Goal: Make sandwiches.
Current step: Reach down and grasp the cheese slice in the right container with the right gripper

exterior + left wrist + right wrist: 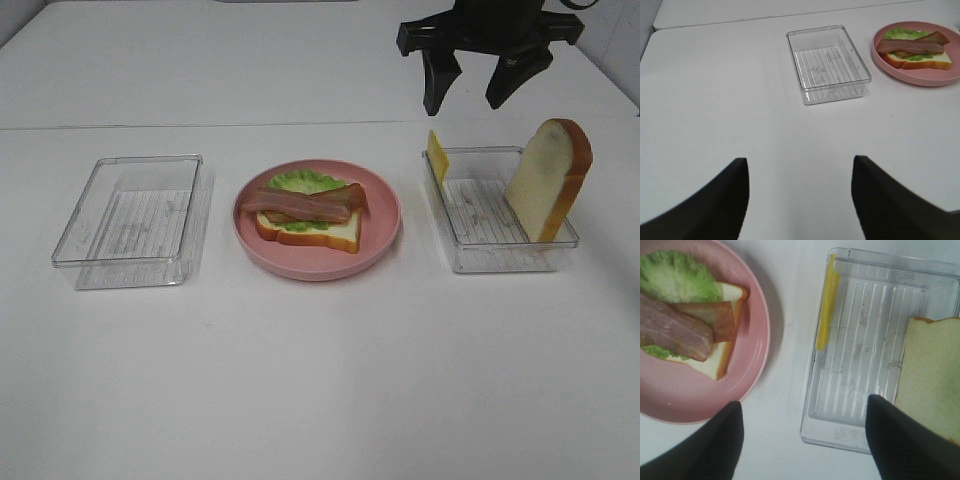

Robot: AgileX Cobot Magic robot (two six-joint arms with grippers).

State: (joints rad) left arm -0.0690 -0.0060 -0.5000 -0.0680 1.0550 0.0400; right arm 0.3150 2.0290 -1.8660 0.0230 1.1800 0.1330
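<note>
Plainly, left hand point(800, 159) and right hand point(465, 105) gape empty; arched bread slice point(548, 180) leans.

The right gripper point(466, 100) hangs high on the right side, its two black fingers point(437, 85) pointing down, spread apart with nothing between them. The left gripper point(800, 200), seen only in its wrist view, is likewise parted and empty, angled forward.
</note>
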